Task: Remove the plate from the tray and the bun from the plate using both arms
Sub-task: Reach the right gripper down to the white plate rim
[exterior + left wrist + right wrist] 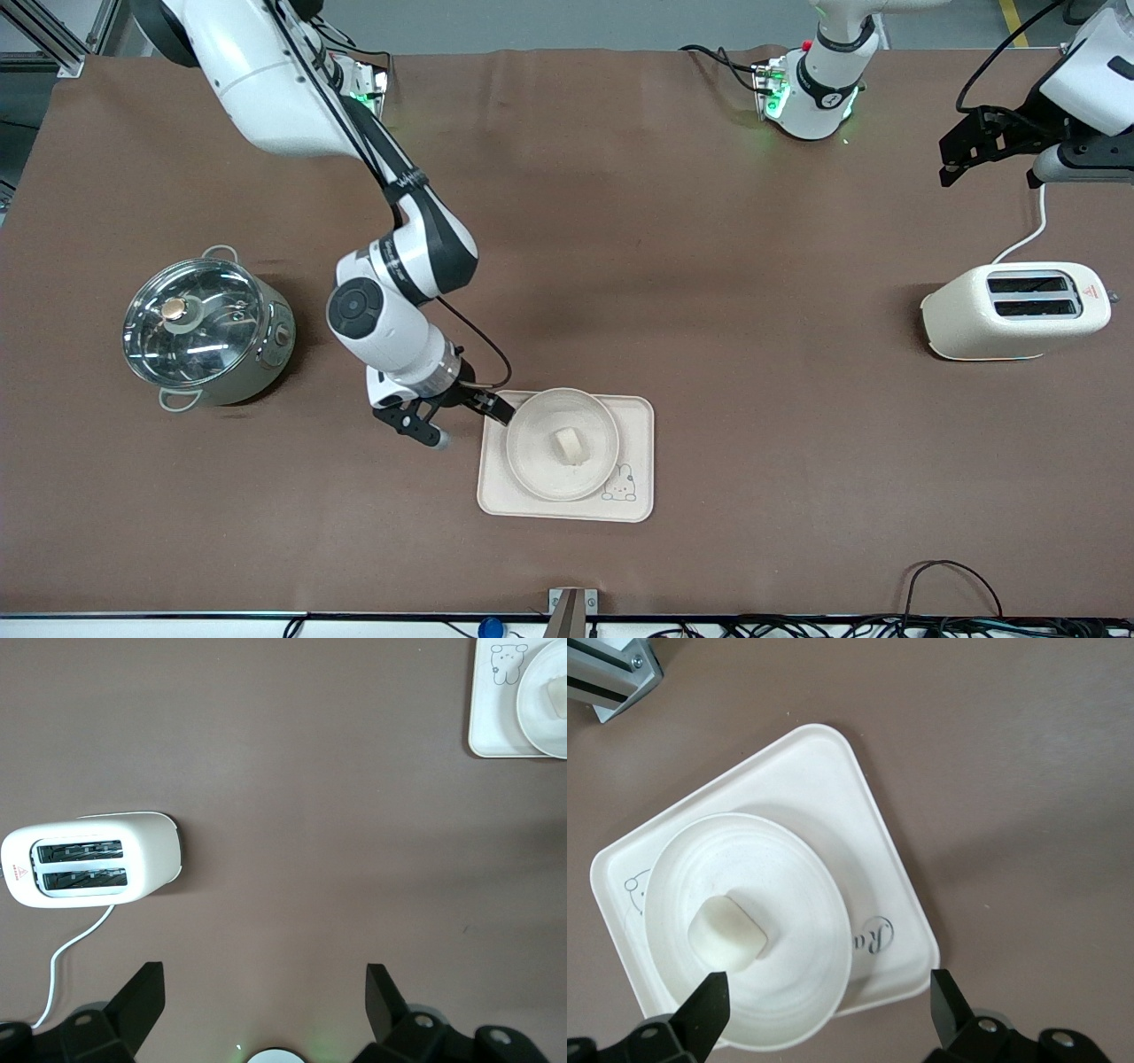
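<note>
Front view: I take the tray (565, 456) as my landmark. It lies flat on the worktop (709, 266), the plate (562, 443) sits roughly centred on it, and the bun (569, 445) rests near the plate's middle. My right claw (465, 421) is low at the tray's edge on the right arm's side, one finger reaching the plate rim, the other out over bare worktop; I read that as lining up to pinch the rim, since that edge is the only easy purchase on a shallow dish. The left claw (961, 159) waits well away from the tray, above the toaster (1015, 310) at the left arm's end. A lidded pot (205, 330) stands well apart from the tray toward the right arm's end.

Left wrist view: the fingers are spread wide with nothing between them. The toaster is below, and a tray corner with the rabbit drawing (508, 663) shows far off.

Right wrist view: the fingers stand wide apart, empty, straddling the plate's near rim and a tray corner. The bun is loose on the plate, so I judge any lift must stay level or it may roll.
</note>
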You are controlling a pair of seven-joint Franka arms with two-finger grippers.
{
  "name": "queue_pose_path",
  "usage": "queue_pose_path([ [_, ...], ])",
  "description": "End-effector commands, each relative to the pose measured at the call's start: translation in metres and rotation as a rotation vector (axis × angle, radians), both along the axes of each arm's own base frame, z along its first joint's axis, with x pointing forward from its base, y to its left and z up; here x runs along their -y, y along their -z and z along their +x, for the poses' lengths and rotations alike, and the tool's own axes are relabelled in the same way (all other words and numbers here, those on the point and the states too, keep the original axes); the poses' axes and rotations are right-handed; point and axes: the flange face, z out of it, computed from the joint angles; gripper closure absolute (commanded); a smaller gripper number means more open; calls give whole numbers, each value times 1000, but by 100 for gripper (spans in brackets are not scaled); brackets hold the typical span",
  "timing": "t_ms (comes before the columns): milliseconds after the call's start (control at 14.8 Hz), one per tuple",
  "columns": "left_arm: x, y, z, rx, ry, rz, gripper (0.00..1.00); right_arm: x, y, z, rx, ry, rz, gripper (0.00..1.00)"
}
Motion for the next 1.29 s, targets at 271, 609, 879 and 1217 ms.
queue_pose_path([
  [271, 0, -1, 10, -8, 17, -4, 0, -15, 29, 26, 52, 27, 35, 1],
  [609, 0, 7, 16, -23, 16, -6, 0, -21, 49, 26, 65, 19, 31, 8],
  [879, -2, 9, 17, -26, 14, -6, 0, -22, 61, 24, 78, -6, 2, 17],
  [1217, -3, 9, 17, -26, 14, -6, 0, -27, 74, 19, 105, -60, -55, 31],
])
